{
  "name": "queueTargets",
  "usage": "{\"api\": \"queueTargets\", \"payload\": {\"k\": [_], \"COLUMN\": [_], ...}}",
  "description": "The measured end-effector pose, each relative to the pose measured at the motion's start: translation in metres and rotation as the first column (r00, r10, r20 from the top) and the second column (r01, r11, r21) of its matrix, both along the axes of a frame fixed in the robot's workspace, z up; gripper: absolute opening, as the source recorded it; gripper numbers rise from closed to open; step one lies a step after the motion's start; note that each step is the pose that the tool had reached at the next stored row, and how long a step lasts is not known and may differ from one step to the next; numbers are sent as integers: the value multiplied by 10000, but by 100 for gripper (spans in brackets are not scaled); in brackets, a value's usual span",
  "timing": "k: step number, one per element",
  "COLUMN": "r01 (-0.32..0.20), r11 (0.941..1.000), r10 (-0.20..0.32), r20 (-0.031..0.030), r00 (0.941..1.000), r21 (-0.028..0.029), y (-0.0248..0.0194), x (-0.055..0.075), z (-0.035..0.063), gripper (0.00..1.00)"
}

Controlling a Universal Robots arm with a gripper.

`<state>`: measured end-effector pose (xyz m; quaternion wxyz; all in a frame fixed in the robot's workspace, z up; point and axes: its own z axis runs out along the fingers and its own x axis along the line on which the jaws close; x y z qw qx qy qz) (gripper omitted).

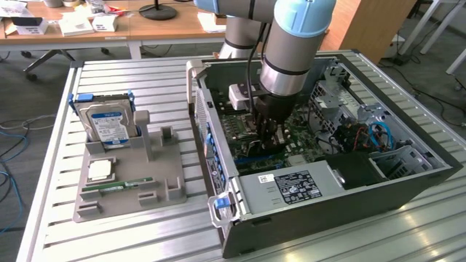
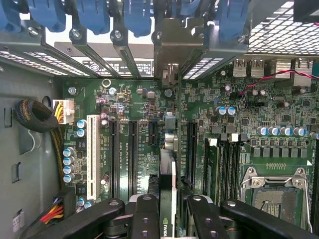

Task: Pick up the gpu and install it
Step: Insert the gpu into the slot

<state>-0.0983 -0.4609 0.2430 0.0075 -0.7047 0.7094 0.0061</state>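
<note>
Gpu (image 2: 168,172), thin flat black card, seen edge-on in wrist view. It stands on edge over the green motherboard (image 2: 124,99), among the long black expansion slots. Its grey metal bracket end sits at the rear slot openings, below the row of blue plastic latches (image 2: 89,15). Cannot tell whether it is seated in a slot.

Tool (image 2: 169,214): black fingers (image 2: 144,216) partway closed, one on each face of the card, gripping it.

Ext. view: arm reaches down into the open dark-grey PC case (image 1: 350,191), tool (image 1: 271,139) low over the board near the middle.

Case lies on the slatted aluminium bench (image 1: 131,240). At ext. view's left, apart from the case, is a grey plastic parts holder (image 1: 171,185). It carries a silver hard drive w/ blue-white label (image 1: 108,125) upright, a narrow green RAM stick (image 1: 117,186) and a square silver CPU chip (image 1: 100,170).
</note>
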Motion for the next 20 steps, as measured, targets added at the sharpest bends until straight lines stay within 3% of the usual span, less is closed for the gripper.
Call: {"api": "queueTargets", "payload": {"k": [6, 7, 13, 20], "r01": [1, 0, 0, 1], "r11": [10000, 10000, 10000, 10000], "r10": [-1, 0, 0, -1], "r20": [0, 1, 0, 0], "r00": [10000, 10000, 10000, 10000], "r21": [0, 1, 0, 4], "y": [0, 0, 0, 0], "x": [0, 0, 0, 0], "z": [0, -1, 10, 201], "gripper": [27, 34, 34, 34]}}
